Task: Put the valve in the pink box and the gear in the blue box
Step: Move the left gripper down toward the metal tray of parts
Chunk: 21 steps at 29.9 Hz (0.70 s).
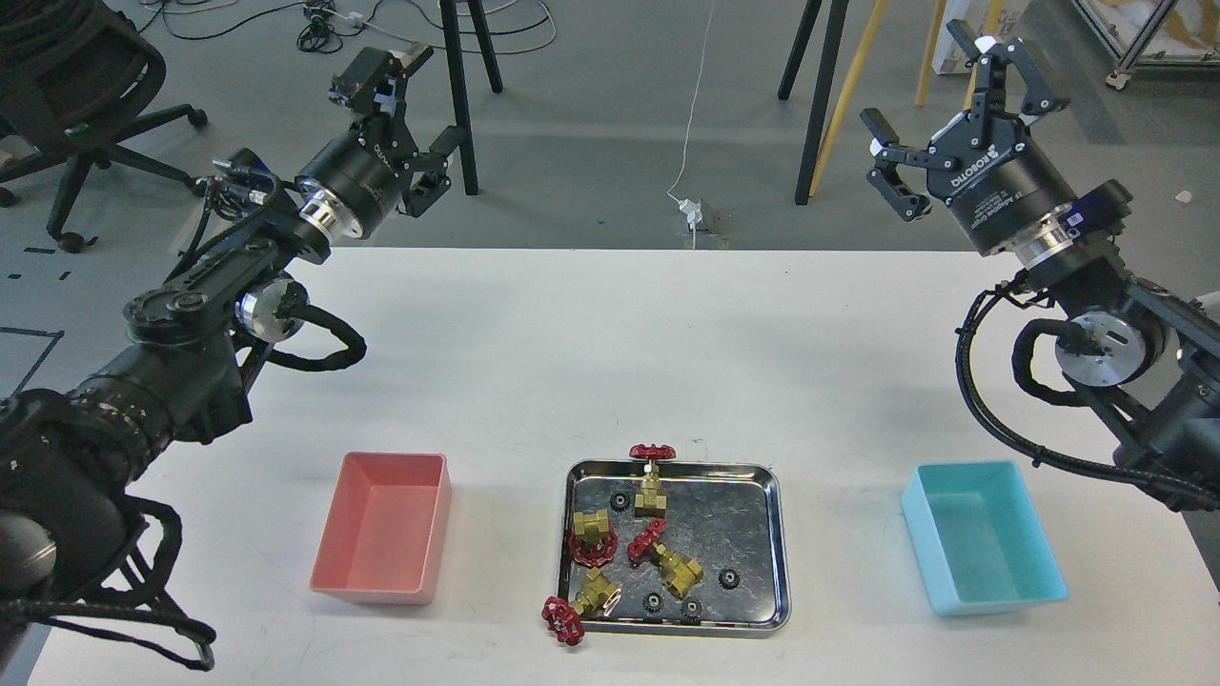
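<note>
Several brass valves with dark-red handwheels lie in a shiny steel tray (734,519) at the front centre: one (652,476) at its back edge, one (591,534) on the left, one (670,559) in the middle and one (583,604) hanging over the front left rim. Tiny black gears lie among them, such as one gear (728,577) at the right and another (620,500) at the back left. The pink box (381,534) stands empty to the left of the tray, and the blue box (982,534) stands empty to its right. My left gripper (415,114) and right gripper (939,100) are both open, raised high beyond the table's far edge and holding nothing.
The white table (610,362) runs wide between my arms and the tray. Beyond its far edge are a grey floor, stand legs, cables and an office chair (76,86) at the far left.
</note>
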### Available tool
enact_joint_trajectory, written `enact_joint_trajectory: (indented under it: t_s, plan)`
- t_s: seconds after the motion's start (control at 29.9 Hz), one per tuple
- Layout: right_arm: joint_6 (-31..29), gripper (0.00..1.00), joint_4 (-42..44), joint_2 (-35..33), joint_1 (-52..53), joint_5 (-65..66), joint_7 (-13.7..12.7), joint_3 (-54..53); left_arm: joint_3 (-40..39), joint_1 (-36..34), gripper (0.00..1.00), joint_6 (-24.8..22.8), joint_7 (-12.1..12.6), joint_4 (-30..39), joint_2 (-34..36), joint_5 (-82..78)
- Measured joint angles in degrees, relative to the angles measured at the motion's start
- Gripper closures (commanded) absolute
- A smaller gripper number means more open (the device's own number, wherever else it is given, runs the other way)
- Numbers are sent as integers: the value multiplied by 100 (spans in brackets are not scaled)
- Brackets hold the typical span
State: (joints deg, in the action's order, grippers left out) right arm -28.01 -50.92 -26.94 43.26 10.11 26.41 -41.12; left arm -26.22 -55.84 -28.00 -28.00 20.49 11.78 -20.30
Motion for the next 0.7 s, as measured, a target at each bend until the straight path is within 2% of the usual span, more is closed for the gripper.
enact_joint_trajectory:
  t_s: [0.27,0.47,0.6,0.7]
  plan:
    - [0,1,130,19,234,0,-25,-3,-51,-17,0,-1,0,6,114,100]
    - [0,1,453,-158,1306,14,-156,536,-229,52,0,3,0,69,178,663]
    - [0,1,923,-199,2115,-16,-257,981,-533,65,0,2,0,654,137,707]
    - [0,1,1140,-148,2521,-243,-301,1054,-602,111,0,-1,0,1412,263,643]
